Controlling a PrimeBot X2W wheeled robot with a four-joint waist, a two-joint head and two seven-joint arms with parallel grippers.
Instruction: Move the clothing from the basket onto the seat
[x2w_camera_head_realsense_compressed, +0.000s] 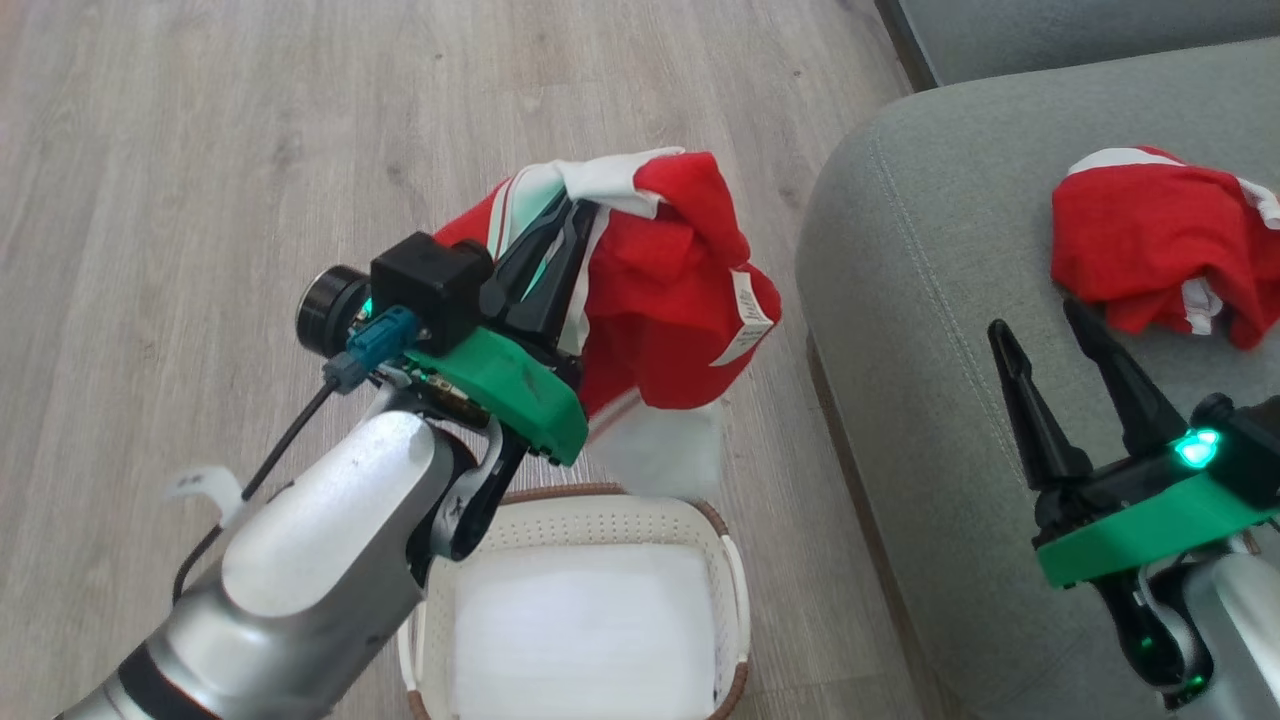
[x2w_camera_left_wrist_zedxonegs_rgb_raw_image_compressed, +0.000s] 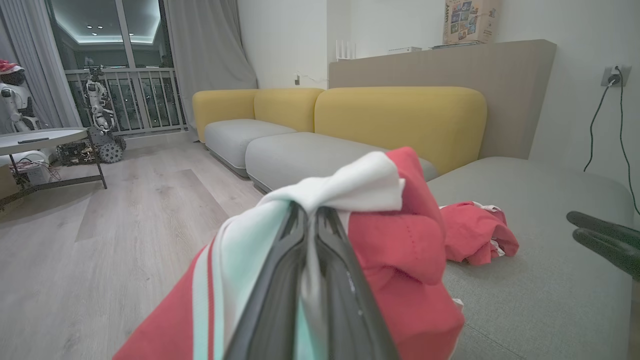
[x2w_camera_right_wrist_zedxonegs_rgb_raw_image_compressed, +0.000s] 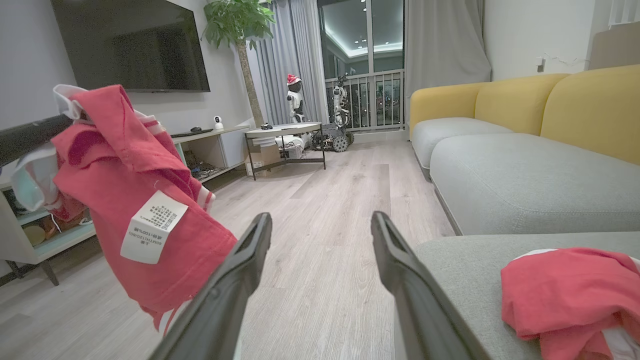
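One red garment (x2w_camera_head_realsense_compressed: 670, 300) is hanging in the air, lifted clear of the basket (x2w_camera_head_realsense_compressed: 600, 518) and beside the seat (x2w_camera_head_realsense_compressed: 900, 260), seemingly not yet over it. It is bunching over the tips of the left gripper (x2w_camera_head_realsense_compressed: 572, 215), whose fingers are pressing together on a white-edged fold. The other garment (x2w_camera_head_realsense_compressed: 1150, 245) is lying crumpled on the seat, well in from its rounded corner. The basket is showing nothing red inside, just a pale white bottom. The right gripper (x2w_camera_head_realsense_compressed: 1037, 318) is standing wide and holding nothing, hovering over the seat just short of the lying garment.

The step in hand looks like a hand-over from the left gripper to the right. Doing it well means bringing the open right gripper to the hanging cloth, closing it on a firm hold, and letting go with the left only once the right has it. A release before then is risking a drop to the floor (x2w_camera_head_realsense_compressed: 200, 150).

The cloth is looking soft and limp, red with white stripes and a stiff white label (x2w_camera_head_realsense_compressed: 745, 320). The seat is wearing a coarse grey weave with a stitched seam. The basket is oval, perforated cream plastic with a brown rim.
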